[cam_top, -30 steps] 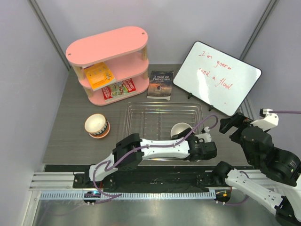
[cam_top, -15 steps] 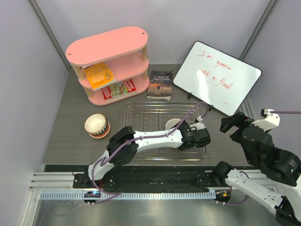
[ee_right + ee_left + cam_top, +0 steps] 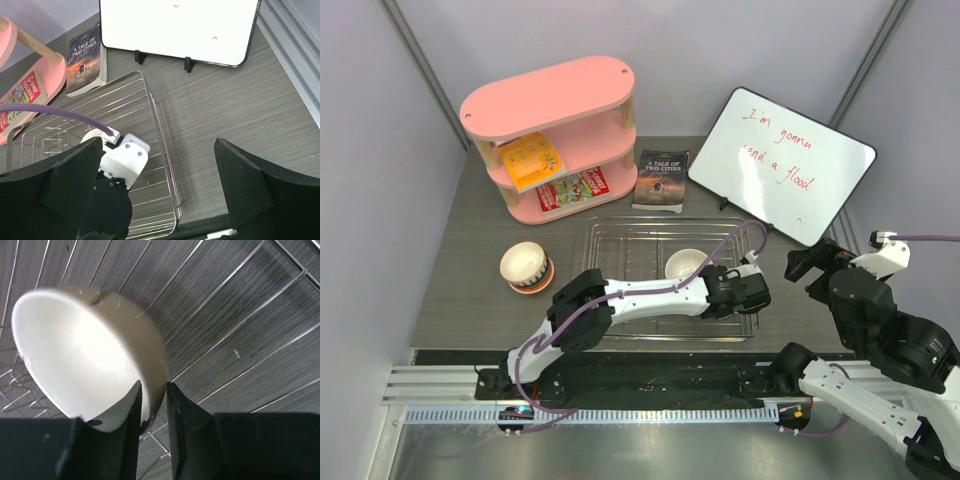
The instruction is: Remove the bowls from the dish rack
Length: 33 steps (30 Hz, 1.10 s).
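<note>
The beige-tan round bowl with a glossy white inside (image 3: 75,355) sits inside the low silver wire dish rack (image 3: 660,226), toward its right half. The left gripper (image 3: 153,387) has its dark fingers drawn close on the bowl's near wall, one inside the rim and one outside. The right gripper (image 3: 157,150) hangs over the table's right side, fingers spread wide and holding nothing. Left of the rack, a white ribbed bowl (image 3: 525,262) is stacked in an orange one on the grey wood-grain table (image 3: 460,300).
</note>
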Motion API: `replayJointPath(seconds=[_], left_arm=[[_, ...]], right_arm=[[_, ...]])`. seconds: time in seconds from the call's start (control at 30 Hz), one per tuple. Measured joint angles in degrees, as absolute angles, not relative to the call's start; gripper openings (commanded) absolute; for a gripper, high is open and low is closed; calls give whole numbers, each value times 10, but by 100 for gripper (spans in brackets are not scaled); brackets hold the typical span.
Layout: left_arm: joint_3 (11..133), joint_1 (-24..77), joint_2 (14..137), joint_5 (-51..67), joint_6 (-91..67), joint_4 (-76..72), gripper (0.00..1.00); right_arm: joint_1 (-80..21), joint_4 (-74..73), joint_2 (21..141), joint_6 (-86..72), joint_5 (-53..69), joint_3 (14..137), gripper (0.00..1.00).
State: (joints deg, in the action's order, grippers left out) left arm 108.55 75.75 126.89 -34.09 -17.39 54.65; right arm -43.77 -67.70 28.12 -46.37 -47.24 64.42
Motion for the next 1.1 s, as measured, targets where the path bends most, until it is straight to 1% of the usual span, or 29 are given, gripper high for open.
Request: replayJointPath(seconds=[0.03, 0.1, 0.13, 0.47, 0.57, 0.67, 0.83, 0.93, 1.03, 1.1], left_arm=[[1086, 757, 1269, -337, -172, 542, 14], [1086, 757, 1269, -334, -170, 537, 7], [1086, 756, 1269, -328, -171, 534, 0], [1114, 724, 1265, -303, -163, 534, 0], [1113, 708, 1239, -304, -160, 530, 0], [1091, 690, 1175, -306, -158, 504, 0], [1037, 655, 1002, -328, -159, 455, 0], [1051, 629, 924, -379, -164, 462, 0], [1079, 590, 883, -444, -176, 491, 0], [1072, 554, 861, -488, -194, 528, 0]], right_arm=[[-438, -677, 281, -464, -472, 644, 100], [-438, -676, 281, -464, -472, 642, 100], [-438, -676, 281, -464, -472, 641, 100], [-438, -672, 281, -465, -472, 638, 100], [-438, -671, 281, -465, -473, 638, 100], [-438, -667, 281, -465, -472, 635, 100], [-438, -661, 281, -467, -472, 623, 100], [-438, -659, 281, -469, -470, 616, 100], [-438, -652, 281, -469, -465, 605, 100], [-438, -645, 281, -470, -461, 595, 100]])
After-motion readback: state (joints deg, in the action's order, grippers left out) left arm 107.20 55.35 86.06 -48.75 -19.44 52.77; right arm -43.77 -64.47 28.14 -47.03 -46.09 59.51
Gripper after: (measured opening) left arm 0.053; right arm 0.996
